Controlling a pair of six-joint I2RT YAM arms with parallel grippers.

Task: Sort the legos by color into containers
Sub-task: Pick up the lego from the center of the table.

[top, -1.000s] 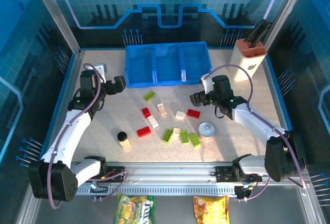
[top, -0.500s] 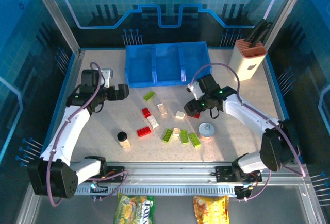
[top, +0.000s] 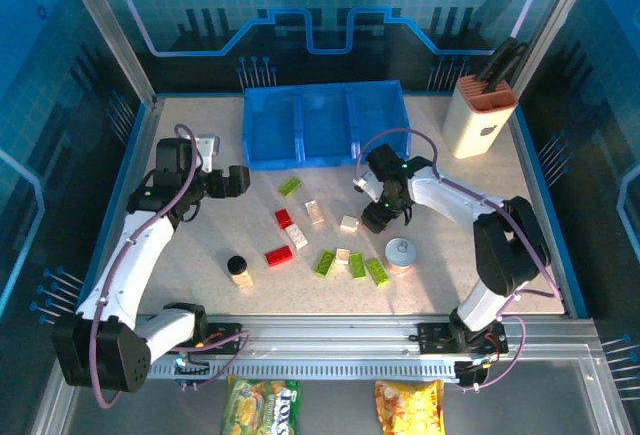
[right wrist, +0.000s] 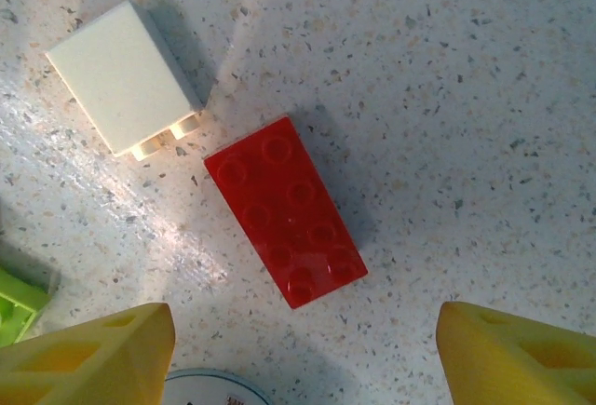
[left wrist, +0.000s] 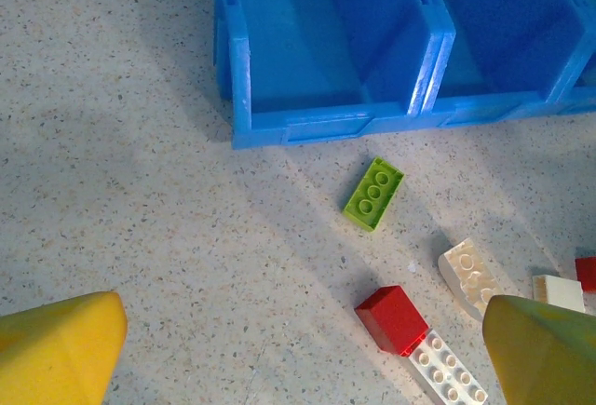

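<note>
red lego (right wrist: 285,210), rectangular, two stud rows facing up

Red, lime and white legos (top: 279,256) all loose, scattered flat just near of the blue three-bin containers (top: 325,161).

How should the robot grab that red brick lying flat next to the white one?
From straight above, pinching the red brick across its two long sides, about midway along. It lies flat, studs up, so those smooth sides are free and the narrow width fits between the right gripper's open fingers. The white brick crowds one end, so probably stay off that end.
</note>
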